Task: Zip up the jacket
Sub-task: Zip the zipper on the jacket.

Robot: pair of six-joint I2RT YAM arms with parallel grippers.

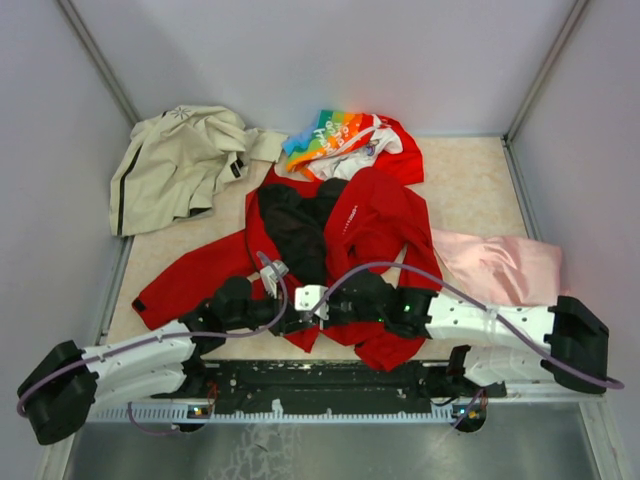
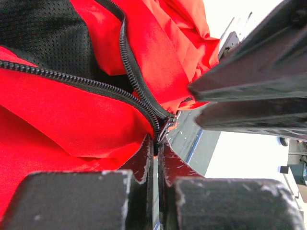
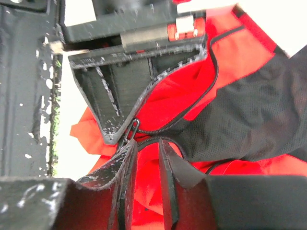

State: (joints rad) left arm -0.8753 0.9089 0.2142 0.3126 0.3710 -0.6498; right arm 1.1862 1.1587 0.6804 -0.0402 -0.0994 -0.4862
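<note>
The red jacket [image 1: 375, 215] lies open on the table, with its black lining [image 1: 295, 225] showing. Both grippers meet at its near hem. My left gripper [image 1: 292, 322] is shut on the zipper pull [image 2: 164, 132] at the bottom of the zipper, where the two rows of black teeth [image 2: 139, 91] join; its jaws [image 2: 156, 141] are almost touching. My right gripper [image 1: 322, 312] is just beside it, jaws [image 3: 146, 146] narrowly apart with nothing held between them. The zipper pull [image 3: 132, 127] also shows in the right wrist view, next to the left finger [image 3: 110, 105].
A beige jacket [image 1: 180, 165] lies at the back left. A rainbow-and-white printed garment [image 1: 340, 135] lies behind the red jacket. A pink cloth [image 1: 500, 265] lies at the right. The black base rail [image 1: 330, 380] runs along the near edge.
</note>
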